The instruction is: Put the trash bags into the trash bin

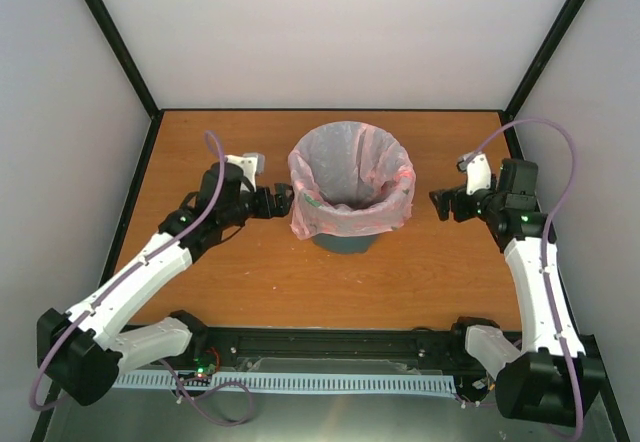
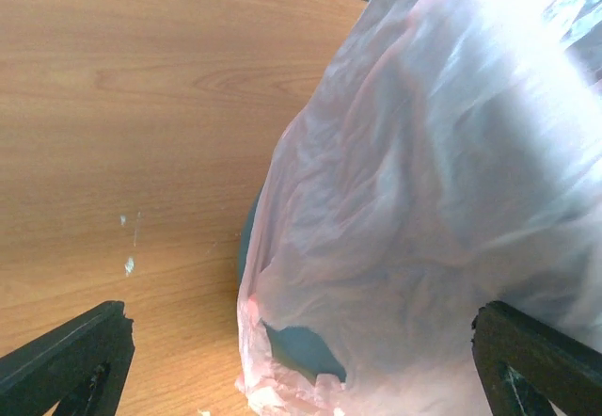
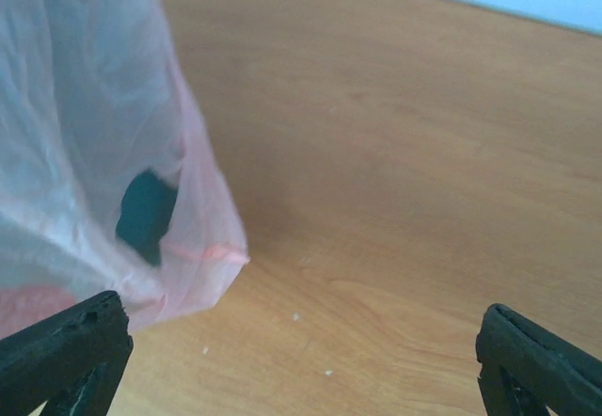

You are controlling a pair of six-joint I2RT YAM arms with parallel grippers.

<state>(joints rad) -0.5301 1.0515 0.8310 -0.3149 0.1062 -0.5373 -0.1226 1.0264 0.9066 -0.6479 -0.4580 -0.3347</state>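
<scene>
1 pink trash bag (image 1: 352, 177), 1 teal trash bin (image 1: 345, 243), 1 bench (image 1: 260, 272). 2 arms: left arm (image 1: 140, 272), right arm (image 1: 535, 282). 2 claws: left claw (image 1: 284, 200), right claw (image 1: 438, 202). 2 purple cables: left cable (image 1: 215, 162), right cable (image 1: 560, 137). Maybe 1 label (image 1: 313, 202) on bin side, too small to confirm.

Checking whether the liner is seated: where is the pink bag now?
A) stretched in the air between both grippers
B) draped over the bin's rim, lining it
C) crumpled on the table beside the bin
B: the pink bag folds over the rim of the teal bin, and the left gripper and right gripper stand open beside it.
</scene>
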